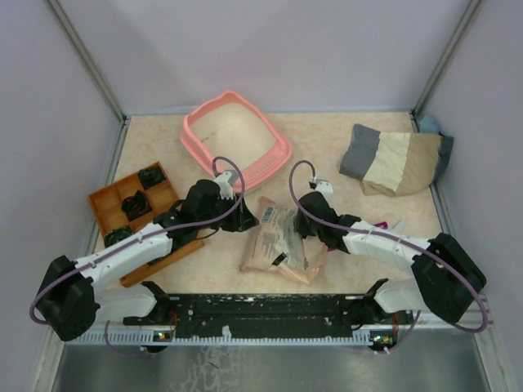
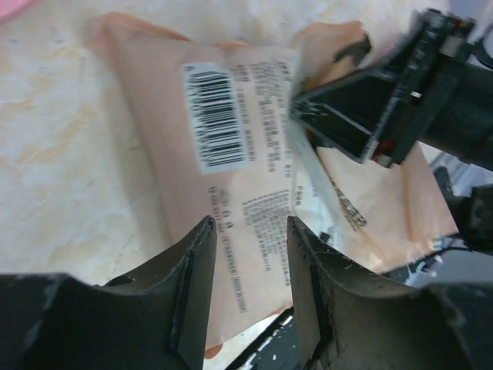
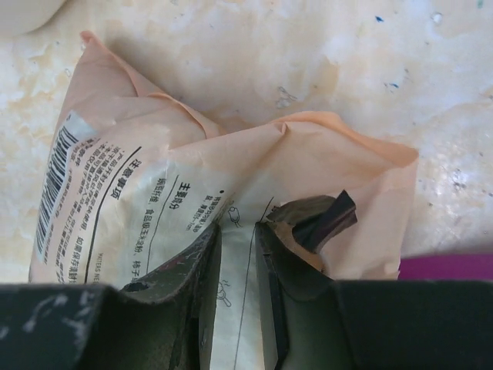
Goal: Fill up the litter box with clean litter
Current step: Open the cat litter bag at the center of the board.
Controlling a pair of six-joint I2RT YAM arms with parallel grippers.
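The pink box (image 1: 265, 169) sits on the table (image 1: 327, 139) near the far edge, a bit left of the middle. From the left wrist, only a tiny pink bit of it shows in the top corner (image 2: 11, 6).

Both pincers are nearer to me than the box, over a paper bag (image 1: 274, 245) that lies flat near the middle of the near edge. The left pincer (image 1: 241, 222) hangs just past the box's near corner, at the left end of the bag. Its two fingers (image 2: 196, 285) are spread apart, with the bag (image 2: 166, 154) under them, and it holds nothing.

The right pincer (image 1: 301, 233) is further from the box, on the bag's right side. Its fingers (image 3: 202, 270) are almost together but not yet closed on the bag (image 3: 308, 169).

An orange tray (image 1: 122, 180) sits by the left edge. A cushion (image 1: 396, 159) lies in the far right corner.
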